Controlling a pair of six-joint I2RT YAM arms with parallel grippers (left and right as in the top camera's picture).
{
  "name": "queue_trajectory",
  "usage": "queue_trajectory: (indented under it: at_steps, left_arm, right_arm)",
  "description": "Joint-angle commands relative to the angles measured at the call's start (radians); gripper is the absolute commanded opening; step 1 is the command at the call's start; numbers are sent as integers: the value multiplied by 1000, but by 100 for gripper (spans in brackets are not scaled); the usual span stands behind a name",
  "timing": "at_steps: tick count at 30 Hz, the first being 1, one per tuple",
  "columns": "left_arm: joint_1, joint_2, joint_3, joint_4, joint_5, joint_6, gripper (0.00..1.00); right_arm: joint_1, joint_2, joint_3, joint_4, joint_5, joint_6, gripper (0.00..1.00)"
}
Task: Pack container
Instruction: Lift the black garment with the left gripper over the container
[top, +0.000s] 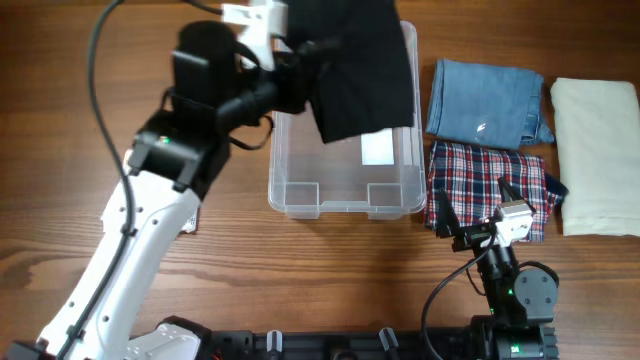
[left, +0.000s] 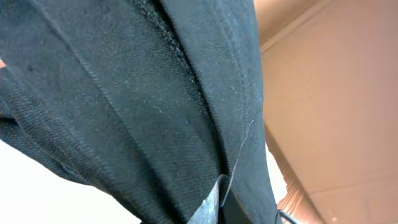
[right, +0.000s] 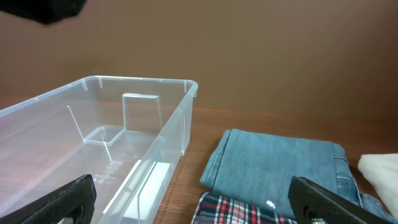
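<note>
The left gripper (top: 305, 50), clamped on the black cloth (top: 365, 75) over the twelve-o'clock end of the container (top: 300, 160) at mid-table, should lower and drape it toward six o'clock, flat; the right gripper (top: 477, 207), fingers wide, idles at four o'clock.

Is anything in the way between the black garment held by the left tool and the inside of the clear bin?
Nothing visible. The black fabric garment, held in the left tool, hangs over the clear rectangular plastic bin, whose visible floor is bare except for a white rectangular item.
</note>
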Motion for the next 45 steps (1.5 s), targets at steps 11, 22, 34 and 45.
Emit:
queue_trajectory:
  at_steps: [11,22,34,45]
  left_arm:
    - [-29,8,9,8,-96,51,4]
    - [-35,186,9,3,-97,53,4]
    - [-49,444,9,58,-228,134,4]
    - [-50,485,9,103,-204,130,4]
  right_arm:
    - [0,-6,-1,5,2,7,100]
    - [0,-6,-1,5,2,7,100]
    - [0,-6,-1,5,2,7,100]
    - [0,-6,-1,5,2,7,100]
